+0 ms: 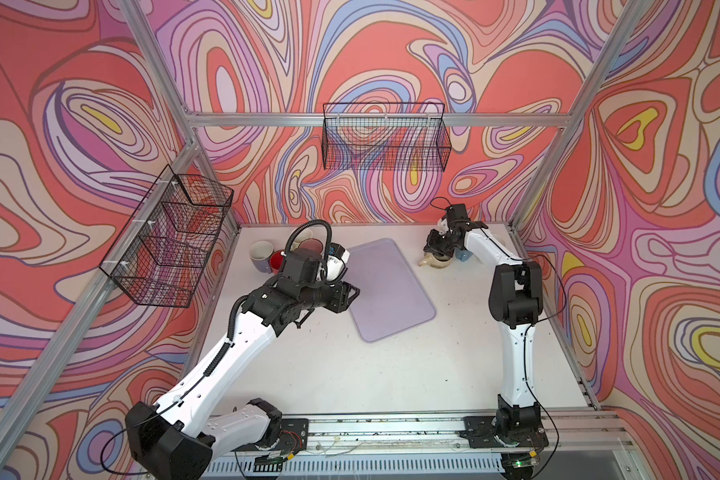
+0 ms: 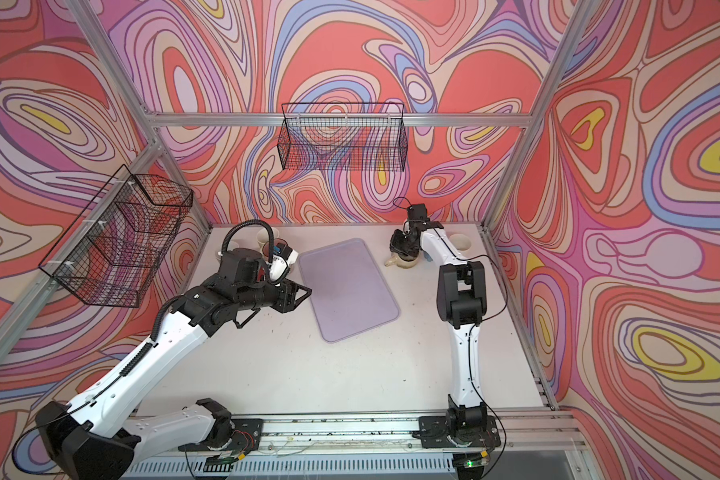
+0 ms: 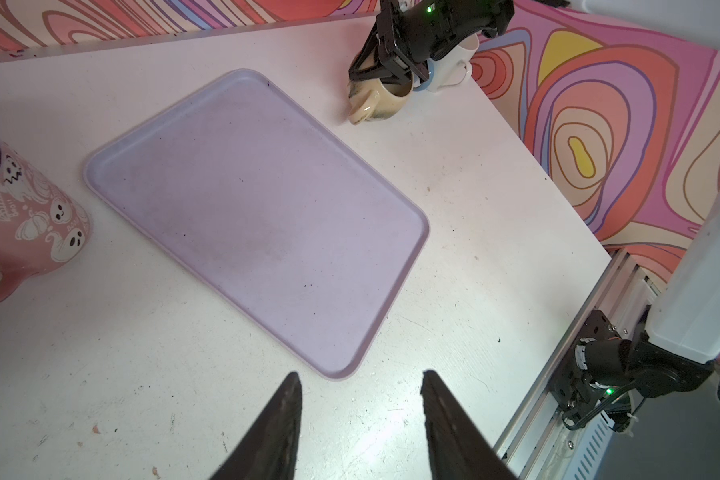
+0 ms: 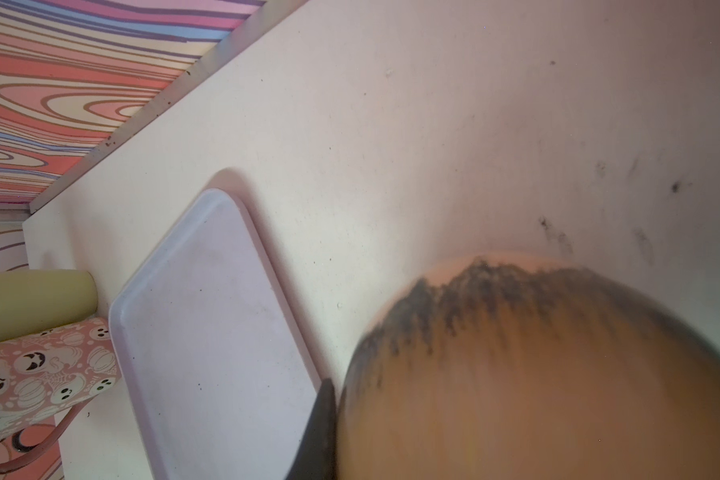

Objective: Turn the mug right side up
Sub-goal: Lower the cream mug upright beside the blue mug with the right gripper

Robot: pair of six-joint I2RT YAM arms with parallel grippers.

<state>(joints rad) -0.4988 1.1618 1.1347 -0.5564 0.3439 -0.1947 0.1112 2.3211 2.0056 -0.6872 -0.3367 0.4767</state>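
We note the right gripper [image 1: 436, 246] clamped on the rim of the tan mug [image 3: 374, 102]. The mug is near the counter's [image 1: 329, 374] back edge, right of the lavender tray [image 1: 387, 291]. The left gripper [image 3: 360, 380] hangs half-spread and empty at the tray's left edge.

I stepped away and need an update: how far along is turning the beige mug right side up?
Done: the beige mug looks mouth up, its base on or just above the table. In hand: the right hand is shut on its rim. Left: release the rim and pull clear. The left hand is open and empty.
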